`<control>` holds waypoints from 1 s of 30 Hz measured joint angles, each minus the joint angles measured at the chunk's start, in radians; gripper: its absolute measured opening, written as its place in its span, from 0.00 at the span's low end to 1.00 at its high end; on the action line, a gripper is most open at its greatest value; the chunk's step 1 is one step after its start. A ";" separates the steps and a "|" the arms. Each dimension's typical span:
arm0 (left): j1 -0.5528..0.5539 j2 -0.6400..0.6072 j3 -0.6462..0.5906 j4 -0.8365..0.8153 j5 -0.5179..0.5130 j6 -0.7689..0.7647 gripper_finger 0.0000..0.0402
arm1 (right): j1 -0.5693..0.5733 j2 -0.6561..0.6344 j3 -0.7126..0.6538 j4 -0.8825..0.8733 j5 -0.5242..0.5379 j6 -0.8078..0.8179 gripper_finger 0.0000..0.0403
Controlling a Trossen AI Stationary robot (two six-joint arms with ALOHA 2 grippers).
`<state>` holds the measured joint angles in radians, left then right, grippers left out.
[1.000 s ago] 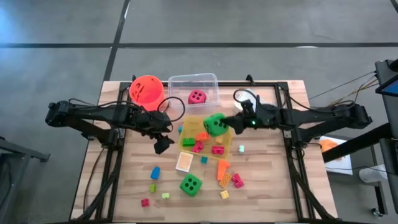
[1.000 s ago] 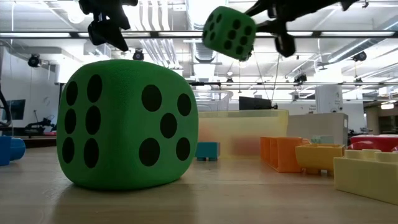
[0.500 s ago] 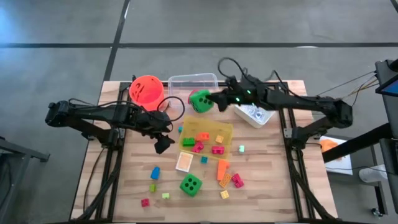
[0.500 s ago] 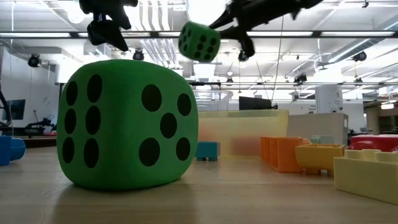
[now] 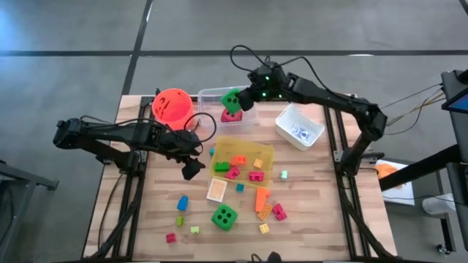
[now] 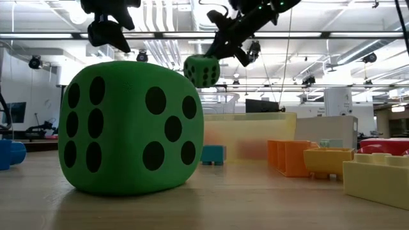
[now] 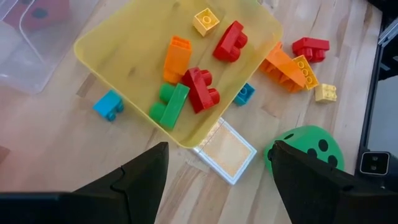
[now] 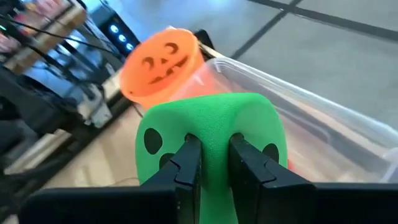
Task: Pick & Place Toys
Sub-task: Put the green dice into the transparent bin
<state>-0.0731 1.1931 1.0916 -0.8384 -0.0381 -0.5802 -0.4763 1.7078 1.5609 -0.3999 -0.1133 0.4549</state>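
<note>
Bright toys and trays on a pale, striped wooden bench

A green dice with black dots hangs over the clear tray at the far edge, above a pink dotted dice; another green dotted dice sits by the near edge. The bucket is orange with a black pumpkin face. The translucent yellow tray holds red, orange, green and yellow blocks. A white tray lies toward the far right corner; a blue block toward the near left.

Held die above tub (bucket left)
</note>
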 joint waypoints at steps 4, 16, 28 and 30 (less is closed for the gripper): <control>0.000 0.000 0.000 -0.001 0.000 -0.017 0.69 | -0.025 0.030 0.026 -0.030 -0.001 -0.037 0.10; 0.000 0.000 0.000 -0.001 -0.015 -0.050 0.69 | -0.072 0.101 0.023 -0.076 -0.003 -0.134 0.08; 0.000 0.000 0.000 0.003 -0.030 -0.060 0.69 | -0.103 0.144 0.023 -0.053 -0.145 -0.130 0.04; 0.000 0.000 0.000 0.003 -0.040 -0.061 0.69 | -0.103 0.157 0.023 -0.047 -0.151 -0.117 0.03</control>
<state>-0.0731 1.1927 1.0916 -0.8356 -0.0778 -0.6411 -0.5789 1.8653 1.5837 -0.4473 -0.2643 0.3379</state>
